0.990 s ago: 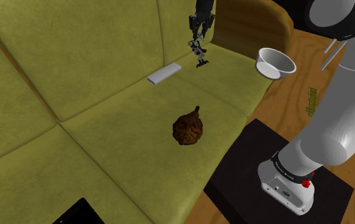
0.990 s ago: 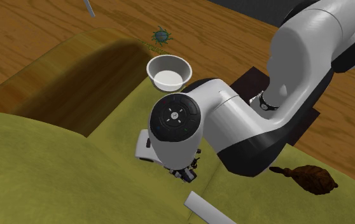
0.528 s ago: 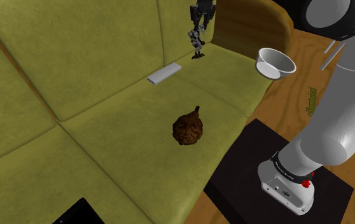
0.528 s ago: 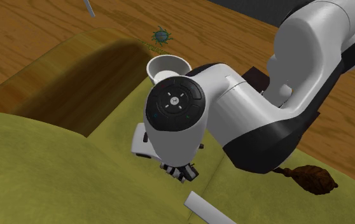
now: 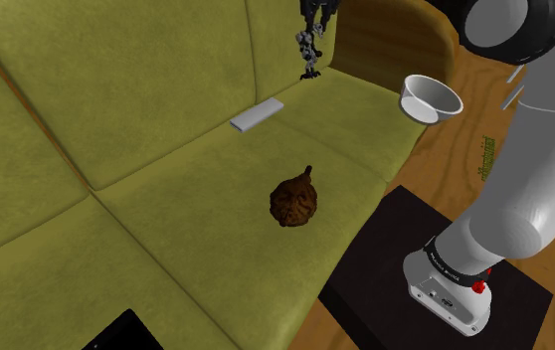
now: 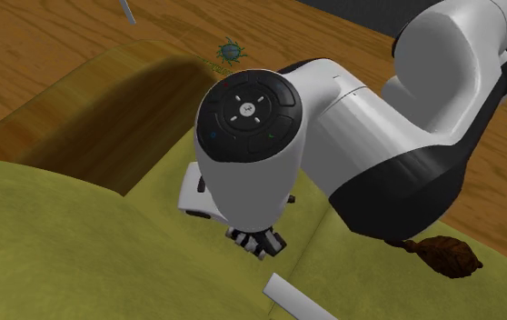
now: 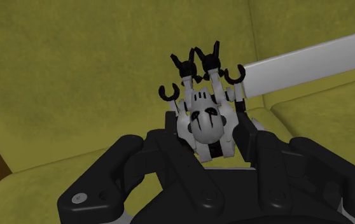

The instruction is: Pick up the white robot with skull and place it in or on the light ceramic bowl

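Note:
A small white robot toy (image 7: pixel 205 119) with a skull face and black claw arms is clasped between my black fingers (image 7: pixel 163 139). In the shoulder view the toy (image 5: pixel 310 50) dangles from my gripper (image 5: pixel 315 14) high over the far end of the yellow-green sofa (image 5: pixel 166 149), well off the cushion. The light bowl (image 5: pixel 431 97) sits at the front corner of the sofa seat, beside the brown arm, to the shoulder view's right of the gripper and lower. In the second exterior view the toy's black-and-white limbs (image 6: pixel 257 242) stick out beneath the big white wrist (image 6: pixel 247 145).
A flat white bar (image 5: pixel 257 114) lies on the seat below the gripper. A brown lumpy object (image 5: pixel 293 199) rests mid-cushion. The black stand (image 5: pixel 385 259) is at the lower right on a wooden floor. A dark flat item (image 5: pixel 121 333) pokes in at the bottom edge.
My gripper has risen with the toy, from just above the seat cushion to near the shoulder view's top edge. In the second exterior view the arm now covers the bowl.

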